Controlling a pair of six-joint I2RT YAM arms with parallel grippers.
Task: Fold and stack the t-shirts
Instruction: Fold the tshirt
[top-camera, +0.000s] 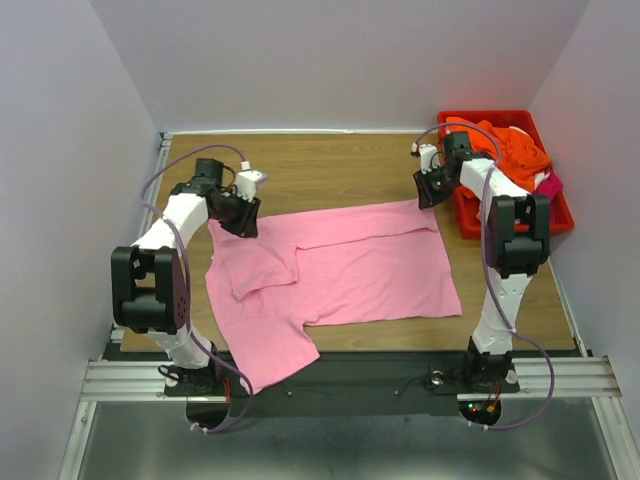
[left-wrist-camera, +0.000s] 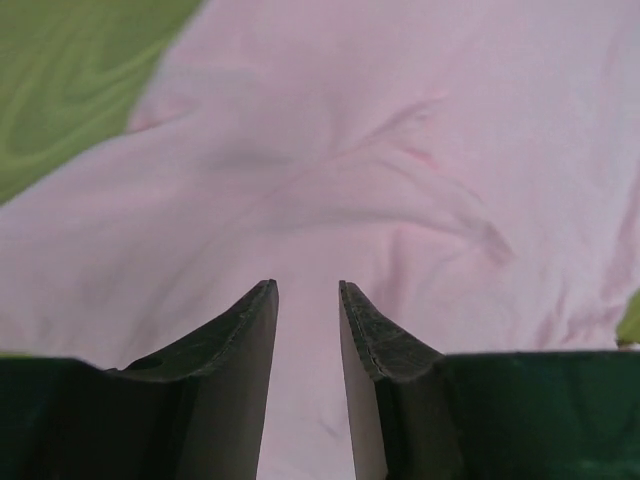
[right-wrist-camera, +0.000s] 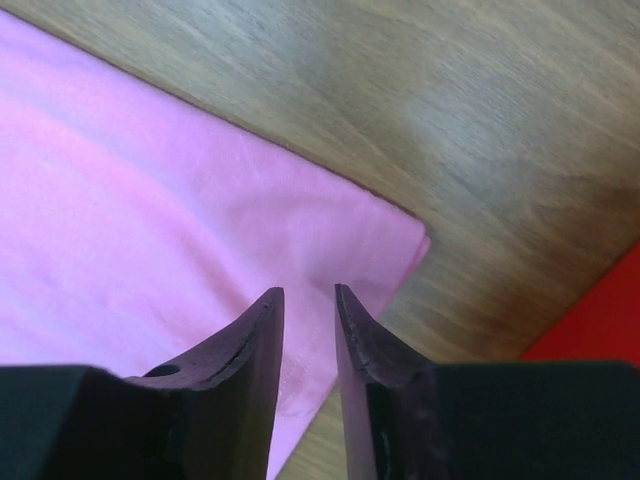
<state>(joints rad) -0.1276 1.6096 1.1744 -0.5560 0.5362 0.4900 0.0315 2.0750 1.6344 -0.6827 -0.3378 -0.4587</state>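
A light pink t-shirt (top-camera: 340, 270) lies spread on the wooden table, its top part folded down and one sleeve hanging over the near edge. My left gripper (top-camera: 240, 222) hovers over the shirt's far left corner. In the left wrist view its jaws (left-wrist-camera: 308, 288) stand apart with only pink cloth (left-wrist-camera: 400, 150) beneath them. My right gripper (top-camera: 430, 195) is at the shirt's far right corner. Seen from the right wrist, it (right-wrist-camera: 308, 290) is open just above the folded corner (right-wrist-camera: 380, 240), holding nothing. More t-shirts, an orange one (top-camera: 510, 145) and a magenta one (top-camera: 548, 185), are piled in the bin.
A red plastic bin (top-camera: 560, 222) stands at the far right of the table, right beside the right arm; its edge (right-wrist-camera: 600, 320) shows in the right wrist view. Bare wood (top-camera: 330, 170) stretches behind the pink shirt. Grey walls close in three sides.
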